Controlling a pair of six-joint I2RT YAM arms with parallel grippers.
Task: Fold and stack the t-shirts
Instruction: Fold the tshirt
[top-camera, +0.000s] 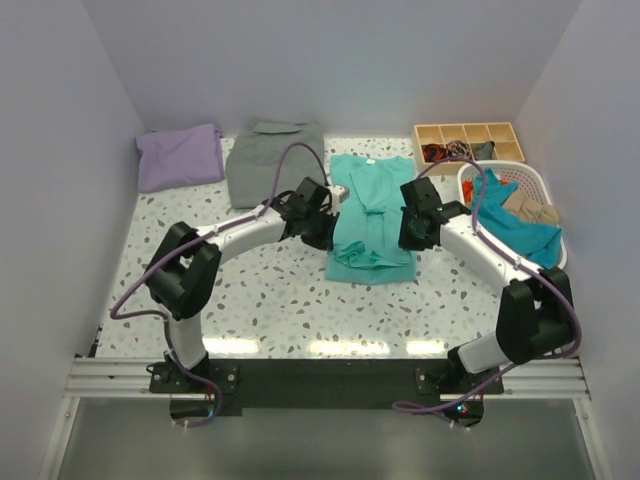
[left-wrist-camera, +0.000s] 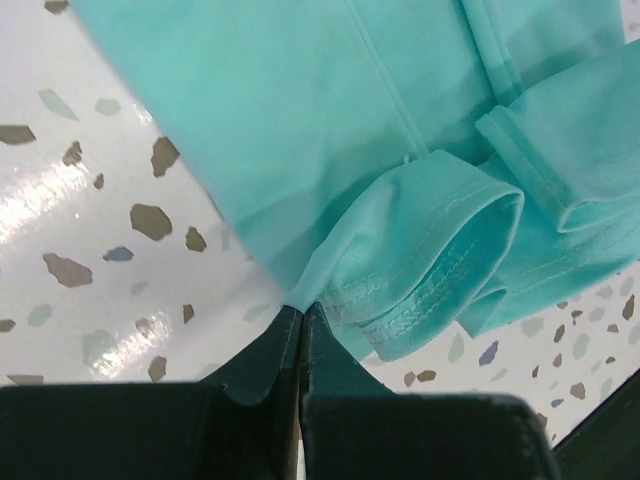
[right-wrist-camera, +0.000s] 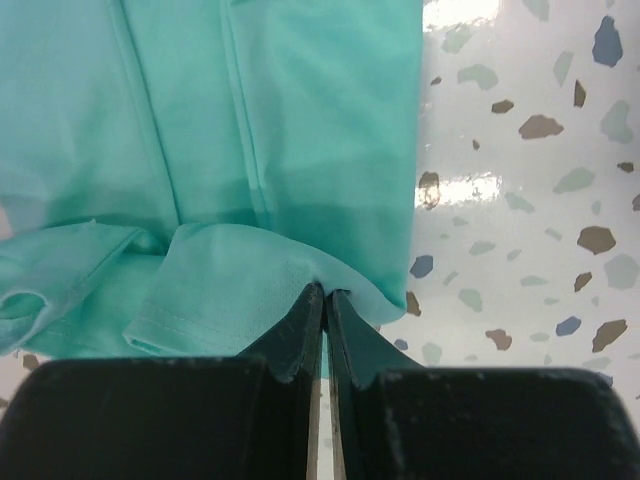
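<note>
Pinching the green shirt (top-camera: 372, 225) at both side edges, my left gripper (left-wrist-camera: 300, 318) and right gripper (right-wrist-camera: 326, 298) clamp tight on cloth. It lies near the basket (top-camera: 540, 178); likely soft, limp: hold hems.

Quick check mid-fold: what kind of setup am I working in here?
Likely a lab test cell, not a home: plain walls enclose a speckled table, with a laundry basket and divided wooden tray staged on it.

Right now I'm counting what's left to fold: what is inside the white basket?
The white basket holds a teal-blue cloth, a tan cloth and an orange-red item; anything beneath them is covered.
</note>
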